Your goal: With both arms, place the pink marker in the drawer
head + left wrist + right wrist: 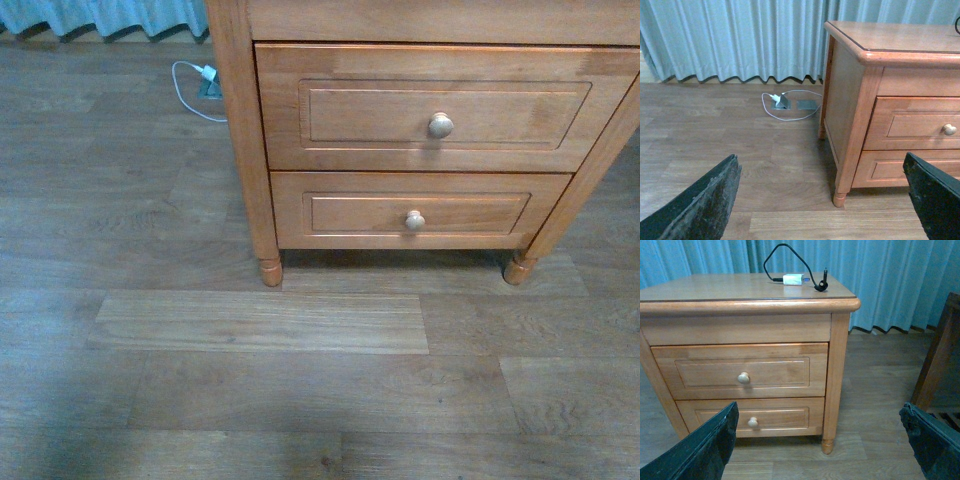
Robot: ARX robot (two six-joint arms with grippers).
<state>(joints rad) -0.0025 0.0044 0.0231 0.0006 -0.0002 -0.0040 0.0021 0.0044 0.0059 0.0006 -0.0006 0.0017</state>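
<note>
1. I see upper drawer fully shut, far centre; needs opening w/ its knob.
2. Both claws, left gripper & right gripper, spread wide, empty, hanging back.
3. Pink marker not visible.

A home room — most likely a bedroom. An orange-brown wooden nightstand with two knobbed drawers stands on wood-plank flooring, and pale blue curtains hang to the floor behind it. A white charger cable runs from a floor socket — another cable with a small adapter lies on the nightstand's top.
</note>
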